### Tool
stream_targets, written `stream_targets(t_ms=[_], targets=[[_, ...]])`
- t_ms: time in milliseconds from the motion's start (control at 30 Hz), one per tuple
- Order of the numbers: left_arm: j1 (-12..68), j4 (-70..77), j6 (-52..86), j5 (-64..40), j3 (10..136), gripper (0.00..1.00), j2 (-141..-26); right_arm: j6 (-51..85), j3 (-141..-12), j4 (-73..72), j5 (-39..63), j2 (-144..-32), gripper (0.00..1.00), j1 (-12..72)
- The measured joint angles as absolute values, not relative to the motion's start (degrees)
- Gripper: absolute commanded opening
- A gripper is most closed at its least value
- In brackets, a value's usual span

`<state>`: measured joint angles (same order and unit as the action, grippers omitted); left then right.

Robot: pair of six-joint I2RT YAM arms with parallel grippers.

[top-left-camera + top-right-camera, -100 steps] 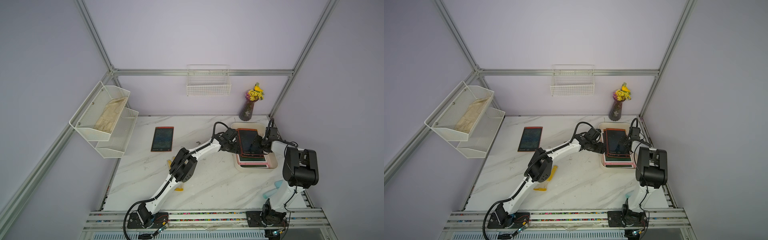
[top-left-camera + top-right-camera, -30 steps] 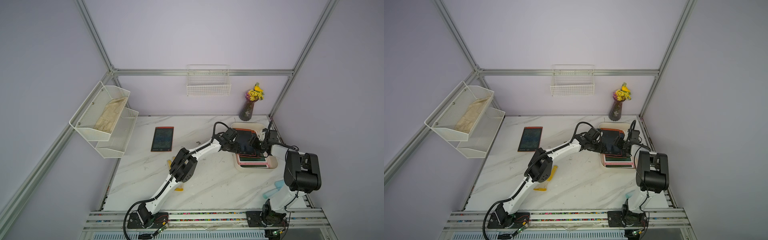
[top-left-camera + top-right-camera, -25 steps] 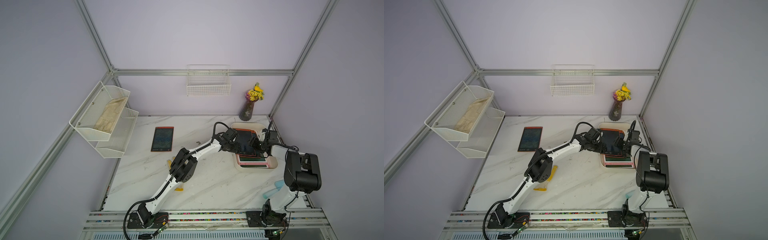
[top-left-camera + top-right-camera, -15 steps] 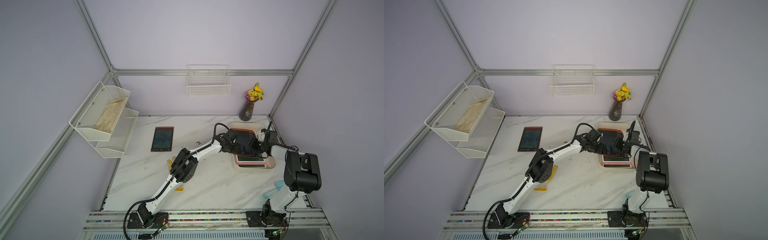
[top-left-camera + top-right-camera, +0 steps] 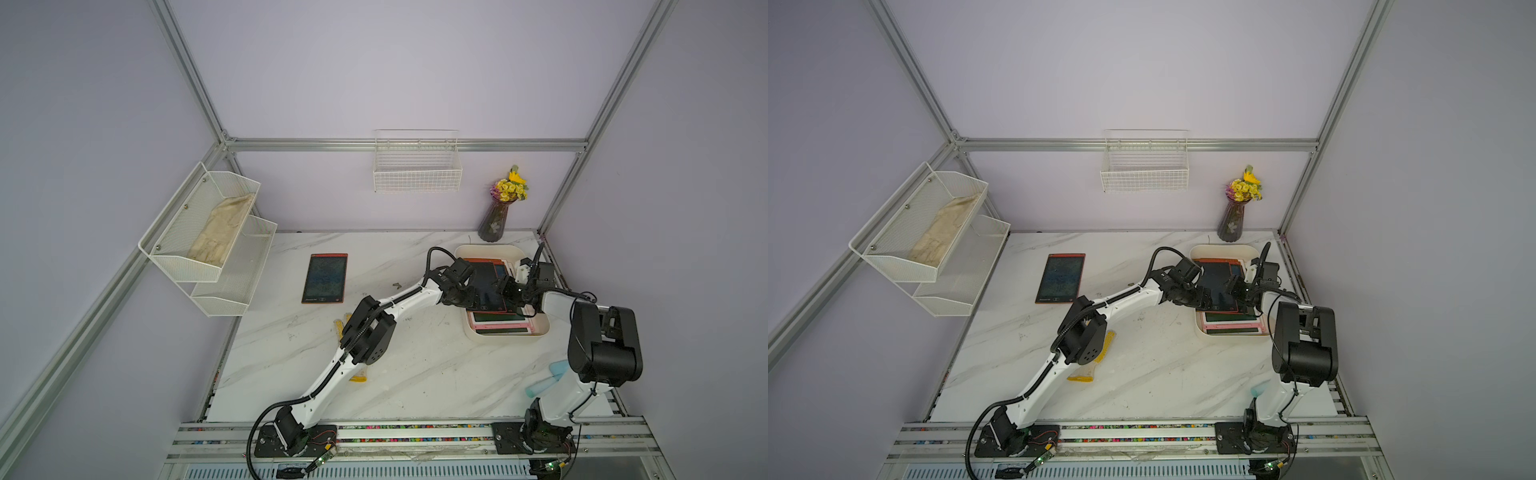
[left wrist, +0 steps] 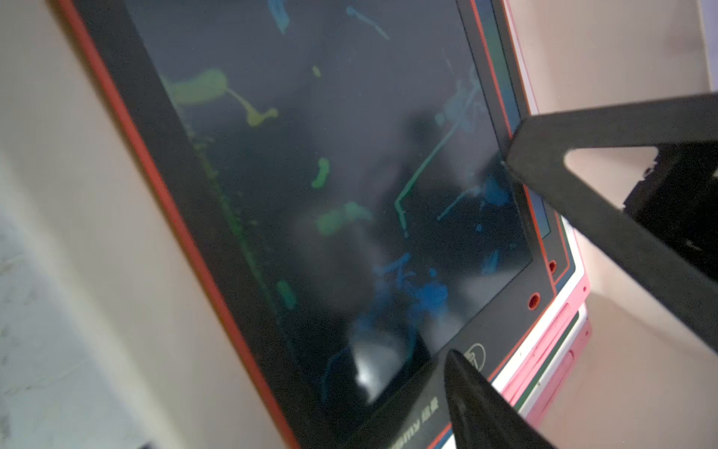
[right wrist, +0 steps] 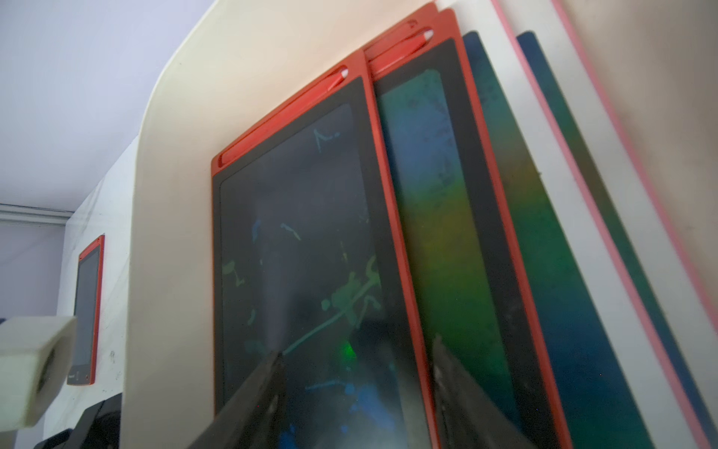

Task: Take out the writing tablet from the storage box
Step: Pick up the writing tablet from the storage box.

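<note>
Evidently the top writing tablet (image 5: 484,284) lay on the stack in the storage box (image 5: 509,337); it looked thin, stiff, light and slick-faced, best pinched by its red frame. The right fingers (image 7: 264,392) stood apart astride its edge; whether the left fingers (image 6: 470,392) gripped could not be told.

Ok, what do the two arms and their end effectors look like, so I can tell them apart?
Both have white links with black joint housings. The left arm shows a thick black cable looping off its base and another arching over its wrist; the right arm has a thinner black cable. The left end effector and right end effector are black with tapered fingers.
</note>
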<state>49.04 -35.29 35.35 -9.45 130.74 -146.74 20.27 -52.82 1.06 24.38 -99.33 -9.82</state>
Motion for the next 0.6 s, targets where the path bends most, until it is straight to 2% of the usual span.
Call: stream_targets(t_ms=[233,600], targets=[[49.01,-35.35,35.40,-9.61,130.74,0.75,-146.74,19.64,-52.84,0.99,24.49,-99.37,0.61,-9.47],[48.23,-37.45,35.62,-10.09,129.93,0.76,-145.88,20.25,-51.83,-1.52,29.93,-99.44,0.54,-9.65]])
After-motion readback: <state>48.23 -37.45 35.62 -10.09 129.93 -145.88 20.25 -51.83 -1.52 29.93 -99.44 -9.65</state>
